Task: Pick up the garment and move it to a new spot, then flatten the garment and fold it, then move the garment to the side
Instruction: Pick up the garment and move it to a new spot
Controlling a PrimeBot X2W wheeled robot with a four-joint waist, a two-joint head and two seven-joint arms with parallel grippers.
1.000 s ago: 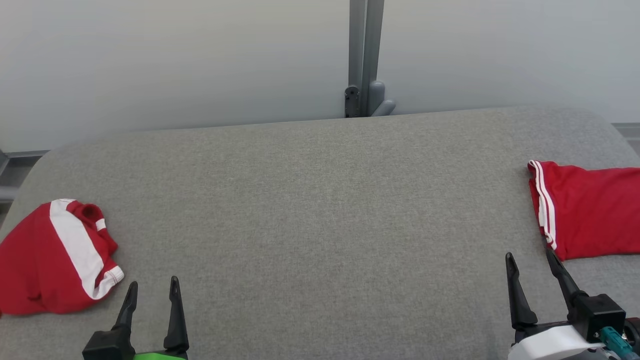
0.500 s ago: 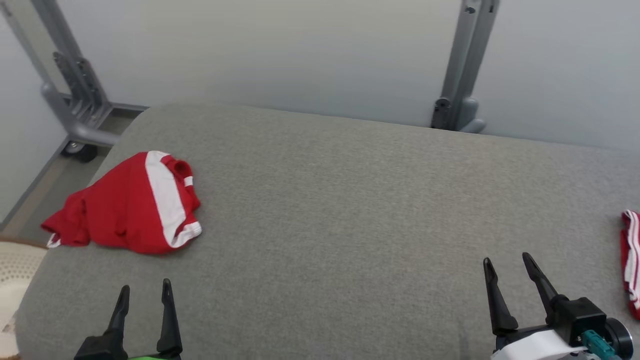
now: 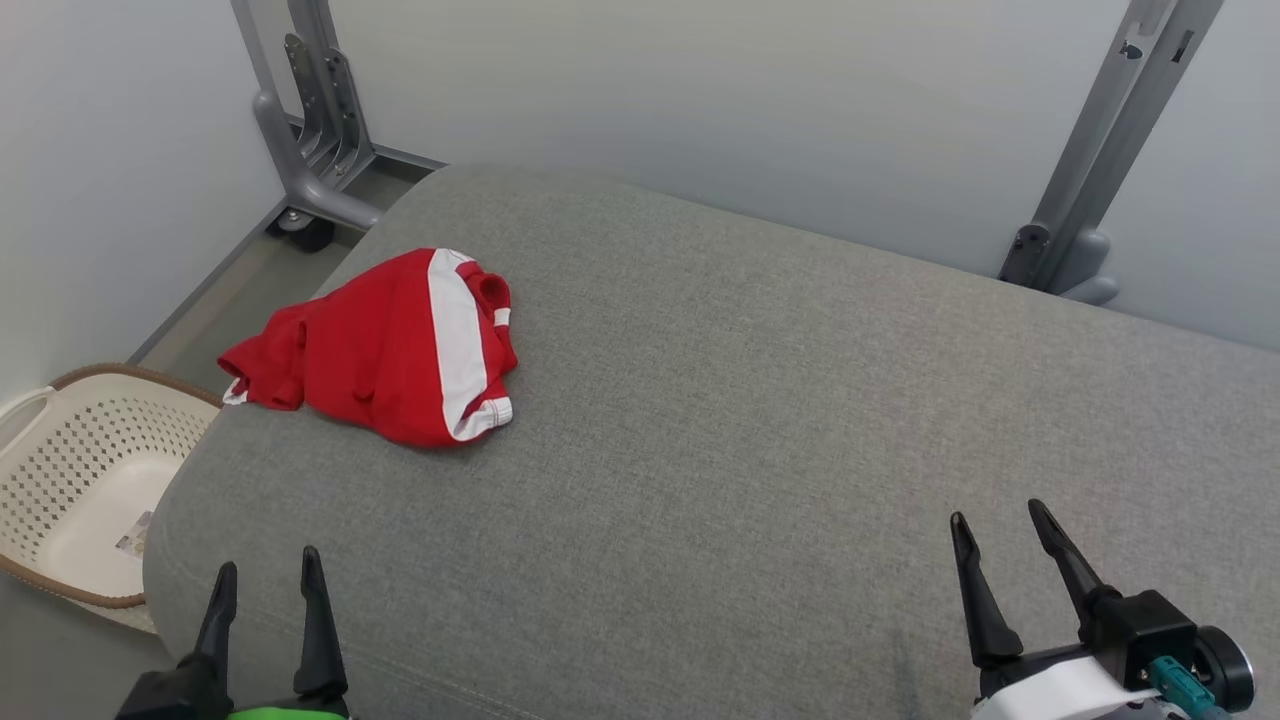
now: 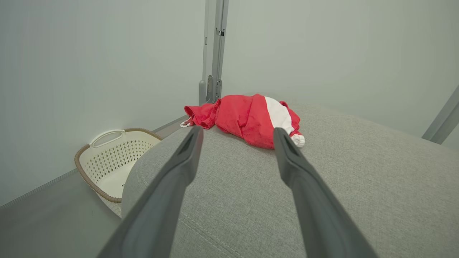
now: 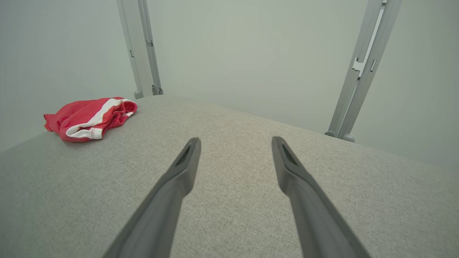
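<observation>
A crumpled red garment (image 3: 385, 345) with a white stripe lies near the left corner of the grey padded table (image 3: 750, 420). The left wrist view has the garment (image 4: 247, 118) straight ahead, beyond my open left gripper (image 4: 236, 134). In the head view my left gripper (image 3: 265, 580) stands open at the lower left, well short of the garment, nothing between its fingers. At the lower right my right gripper (image 3: 995, 520) is open and empty too. The right wrist view shows the garment (image 5: 89, 118) far off to the left of my right gripper (image 5: 235, 143).
A cream perforated laundry basket (image 3: 75, 480) with a brown rim sits on the floor off the table's left edge; its handle (image 4: 107, 136) shows in the left wrist view. Grey metal posts (image 3: 310, 120) stand behind the table against pale walls.
The camera has swung left: the garment has shifted toward the middle of the picture, the basket has come into view, and the second red garment at the right has left it. Both grippers remain open.
</observation>
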